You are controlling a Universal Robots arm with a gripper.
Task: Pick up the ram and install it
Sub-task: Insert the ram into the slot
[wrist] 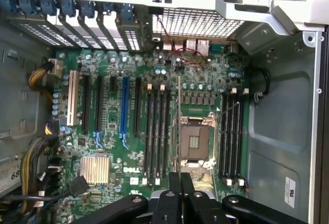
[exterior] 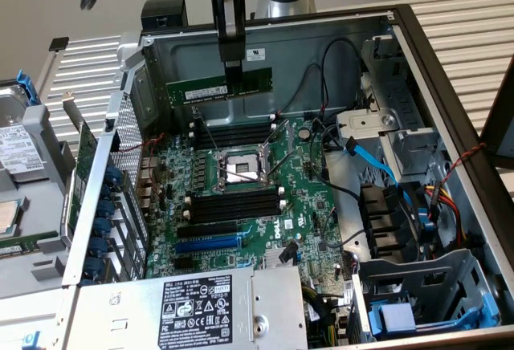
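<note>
Hanging over the open computer case, the black two-finger gripper is clamped on the long thin green ram stick with a white label. Pick-up looks done, but the long black memory slots below stand empty, so seating is left

1. The ram was a long, thin green board with a white label.
2. It stood on edge, long axis level, gripped by the jaws at its upper edge.
3. It hung above the black memory slots.
</note>
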